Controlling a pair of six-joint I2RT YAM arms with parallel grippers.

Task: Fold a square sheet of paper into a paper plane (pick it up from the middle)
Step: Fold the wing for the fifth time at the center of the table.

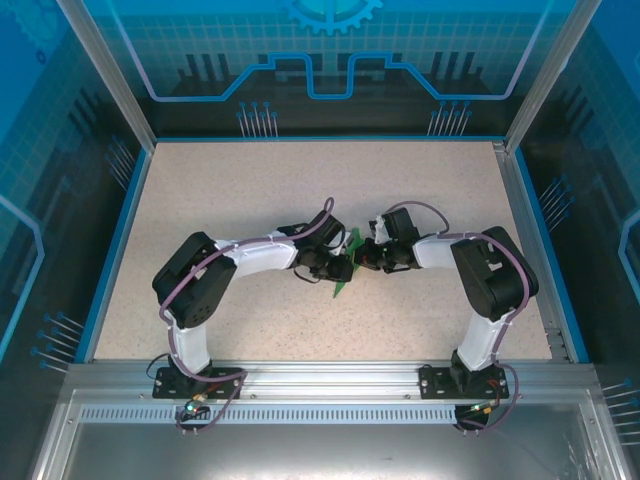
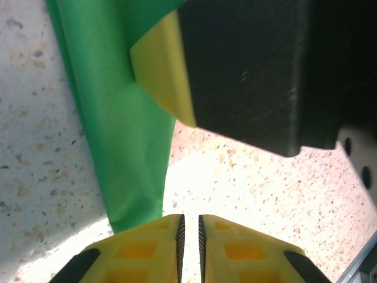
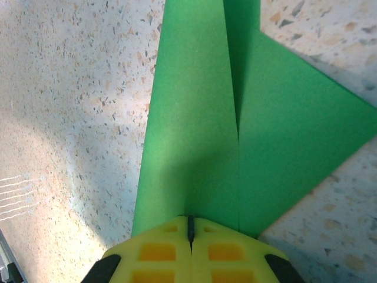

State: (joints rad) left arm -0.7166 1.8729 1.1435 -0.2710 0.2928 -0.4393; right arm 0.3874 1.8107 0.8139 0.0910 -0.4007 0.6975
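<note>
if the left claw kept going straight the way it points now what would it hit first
Most likely the right claw: in the left wrist view its dark body and yellow pad sit directly ahead of the left claw. The green paper hangs just left of that line. Depth is unclear.

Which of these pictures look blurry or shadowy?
Left wrist: the green paper and the black finger of the other arm are soft, too close; sunny patch on the table. Right wrist: sharp, shadow across the paper. Top: evenly lit.
</note>
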